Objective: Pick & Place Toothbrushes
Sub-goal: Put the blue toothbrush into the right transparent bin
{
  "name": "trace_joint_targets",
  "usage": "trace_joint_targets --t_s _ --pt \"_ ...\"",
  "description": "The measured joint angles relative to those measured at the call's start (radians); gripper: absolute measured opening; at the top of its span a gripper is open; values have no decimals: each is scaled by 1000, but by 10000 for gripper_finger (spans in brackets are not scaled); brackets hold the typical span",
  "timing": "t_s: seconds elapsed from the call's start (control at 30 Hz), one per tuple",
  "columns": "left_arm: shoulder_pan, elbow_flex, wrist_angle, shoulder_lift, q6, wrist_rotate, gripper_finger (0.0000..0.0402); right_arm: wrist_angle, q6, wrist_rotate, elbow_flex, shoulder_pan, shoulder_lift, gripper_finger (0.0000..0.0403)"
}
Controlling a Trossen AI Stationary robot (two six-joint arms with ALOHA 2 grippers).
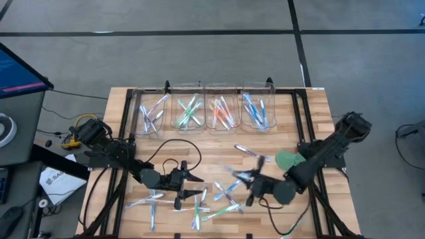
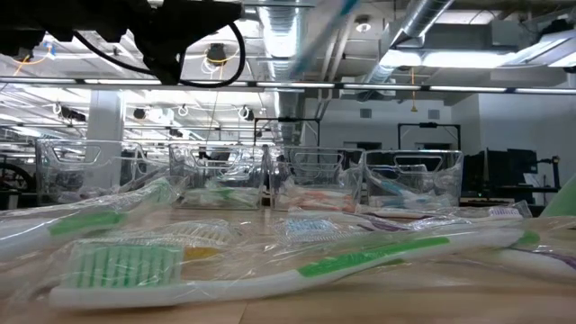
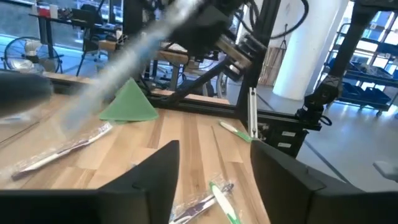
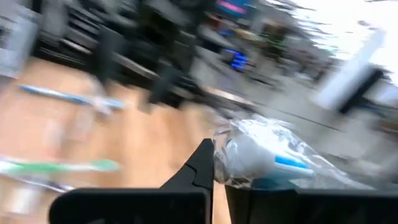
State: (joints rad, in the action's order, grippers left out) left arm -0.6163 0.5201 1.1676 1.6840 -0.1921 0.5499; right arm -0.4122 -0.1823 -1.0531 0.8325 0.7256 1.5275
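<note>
Right wrist view shows right pincer (image 4: 219, 163) clamping a wrapped blue toothbrush (image 4: 267, 163).

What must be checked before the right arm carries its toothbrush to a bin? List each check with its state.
1. Right gripper shut on the wrapped blue toothbrush: ok.
2. Blue bin upright, not full: ok.
3. Left gripper open, empty, off to the side of the route to the bin: ok.
4. Green leaf-shaped piece beside the right arm, not touching the brush: ok.
5. Firmness of the grip on the wrapper: cannot tell.
</note>
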Motion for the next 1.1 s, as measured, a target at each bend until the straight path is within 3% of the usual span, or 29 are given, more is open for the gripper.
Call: trace_joint_targets --t_s 0.13,0.2,0.37,0.57,0.73,0.8,0.9,1.1 --pt "0 0 -4 0 14 0 211 249 110 -312 0 75 -80 5" --pt "0 0 -5 0 39 0 215 384 232 -405 0 102 -116 5" --pt "0 0 -3 0 80 2 213 619 443 -473 0 96 -192 5" --pt "0 0 1 -1 80 2 206 895 544 -497 -1 -79 -251 6" --pt "0 0 1 -1 80 2 204 1343 1032 -332 -6 -372 -301 6" --pt "0 0 1 -1 79 2 205 1438 1128 -243 -6 -489 -309 6" --pt "0 0 0 -1 80 2 207 1430 1047 -71 -7 -645 -316 6" --pt "7 0 0 -1 82 2 204 1113 640 258 -7 -833 -303 7"
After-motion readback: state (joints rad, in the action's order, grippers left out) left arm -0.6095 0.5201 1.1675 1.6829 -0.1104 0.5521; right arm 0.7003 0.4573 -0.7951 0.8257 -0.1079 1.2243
